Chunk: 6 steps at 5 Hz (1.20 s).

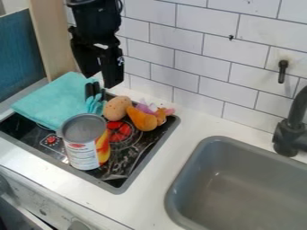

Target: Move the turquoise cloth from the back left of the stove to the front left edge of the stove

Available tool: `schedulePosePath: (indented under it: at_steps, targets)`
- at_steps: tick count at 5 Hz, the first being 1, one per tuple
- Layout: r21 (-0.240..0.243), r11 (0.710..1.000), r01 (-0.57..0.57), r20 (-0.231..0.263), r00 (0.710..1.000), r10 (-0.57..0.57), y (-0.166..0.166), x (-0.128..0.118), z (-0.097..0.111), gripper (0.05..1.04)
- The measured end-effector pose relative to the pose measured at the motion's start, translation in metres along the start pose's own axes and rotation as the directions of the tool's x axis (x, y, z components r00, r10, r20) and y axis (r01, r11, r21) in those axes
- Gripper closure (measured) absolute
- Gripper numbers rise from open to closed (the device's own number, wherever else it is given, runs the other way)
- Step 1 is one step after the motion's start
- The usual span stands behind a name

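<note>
Cooktop (130, 155) partly hidden under towel (51, 101), sink (240, 193) cropped

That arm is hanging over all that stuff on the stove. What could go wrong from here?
If lowered, the gripper might snag the turquoise cloth or bump the speckled potato, which looks round enough to roll. The tall can stands near the front edge of the stove, so a knock could tip it.

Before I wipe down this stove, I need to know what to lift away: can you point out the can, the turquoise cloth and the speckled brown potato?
Can (83, 155): camera view, on its white label.
Turquoise cloth (53, 102): camera view, middle of its upper face.
Speckled brown potato (116, 108): camera view, middle of its side.
</note>
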<state>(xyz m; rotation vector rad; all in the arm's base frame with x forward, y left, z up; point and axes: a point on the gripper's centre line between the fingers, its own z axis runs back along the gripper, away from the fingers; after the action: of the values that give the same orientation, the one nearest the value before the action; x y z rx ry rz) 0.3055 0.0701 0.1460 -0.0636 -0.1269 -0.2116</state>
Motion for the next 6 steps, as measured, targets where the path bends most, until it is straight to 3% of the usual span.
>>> schedulePosePath:
  at_steps: [1, 2, 3, 5, 6]
  targets:
    - [-0.013, 1.0, -0.008, -0.024, 1.0, 0.008, 0.0, -0.001, -0.009, 0.075]
    - [0.04, 0.996, -0.08, 0.024, 0.997, 0.08, 0.034, 0.016, -0.011, 0.075]
    - [0.095, 0.98, -0.178, 0.031, 0.984, 0.175, 0.078, 0.021, -0.016, 0.075]
    - [0.182, 0.937, -0.3, -0.004, 0.952, 0.306, 0.138, 0.025, -0.034, 0.075]
    - [0.184, 0.934, -0.307, -0.044, 0.946, 0.32, 0.144, 0.022, -0.054, 0.075]
